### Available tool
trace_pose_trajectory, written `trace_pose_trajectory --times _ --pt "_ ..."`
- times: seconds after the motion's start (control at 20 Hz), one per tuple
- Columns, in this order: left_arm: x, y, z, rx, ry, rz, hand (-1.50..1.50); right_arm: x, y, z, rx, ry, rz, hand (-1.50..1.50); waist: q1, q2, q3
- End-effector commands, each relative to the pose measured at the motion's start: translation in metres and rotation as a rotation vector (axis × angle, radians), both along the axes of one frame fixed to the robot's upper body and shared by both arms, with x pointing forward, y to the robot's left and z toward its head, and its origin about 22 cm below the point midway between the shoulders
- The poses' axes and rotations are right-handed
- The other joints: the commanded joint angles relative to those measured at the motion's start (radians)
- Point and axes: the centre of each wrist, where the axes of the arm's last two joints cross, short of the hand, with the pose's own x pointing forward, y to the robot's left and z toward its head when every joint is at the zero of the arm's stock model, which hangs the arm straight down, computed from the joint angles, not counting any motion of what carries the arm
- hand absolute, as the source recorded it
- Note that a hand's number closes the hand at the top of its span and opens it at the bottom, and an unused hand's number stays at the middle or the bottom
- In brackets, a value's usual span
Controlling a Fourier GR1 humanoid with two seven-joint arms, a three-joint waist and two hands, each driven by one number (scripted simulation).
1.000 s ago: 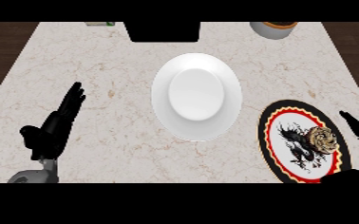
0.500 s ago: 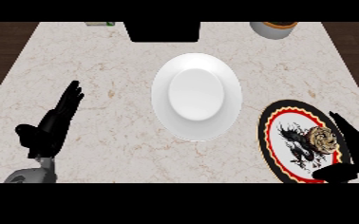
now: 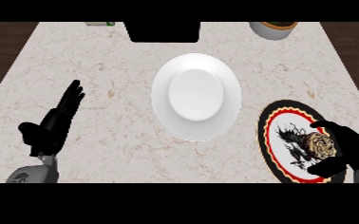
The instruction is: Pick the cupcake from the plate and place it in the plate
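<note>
Fingers (image 3: 329,126) and thumb of the right hand (image 3: 345,147) bracket the cupcake (image 3: 322,144), curved around it from above and below; contact cannot be confirmed. Cupcake location: on the patterned plate (image 3: 277,123) with the black, red and cream rim, at the right edge of the table (image 3: 105,76). White plate (image 3: 196,97): centre of table, just left of the patterned plate. Left hand (image 3: 52,126): lower left, resting, fingers straight. Bowl (image 3: 273,28): far right edge. Dark box (image 3: 163,31): far centre edge.
</note>
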Motion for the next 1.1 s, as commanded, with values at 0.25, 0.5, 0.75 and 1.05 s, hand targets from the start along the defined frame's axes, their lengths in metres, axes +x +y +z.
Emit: trace_pose_trajectory --times 0.25,0.5,0.75,1.05 --pt "-0.011 -0.009 -0.004 0.008 -0.004 -0.003 0.0 0.007 -0.006 -0.025 0.025 -0.025 0.081 1.5 0.003 0.003 0.007" --pt "0.0 -0.011 0.0 0.014 -0.005 0.0 0.0 -0.011 0.022 -0.008 -0.082 -0.175 0.028 1.5 -0.01 0.001 0.006" --pt "-0.02 0.018 -0.004 0.012 0.018 0.064 0.0 -0.081 0.064 -0.031 -0.087 -0.161 -0.274 1.5 -0.063 -0.016 0.002" --pt "-0.017 0.01 -0.002 0.001 0.016 0.048 0.0 -0.135 0.14 0.004 -0.104 -0.356 -0.277 1.5 -0.044 -0.006 0.004"
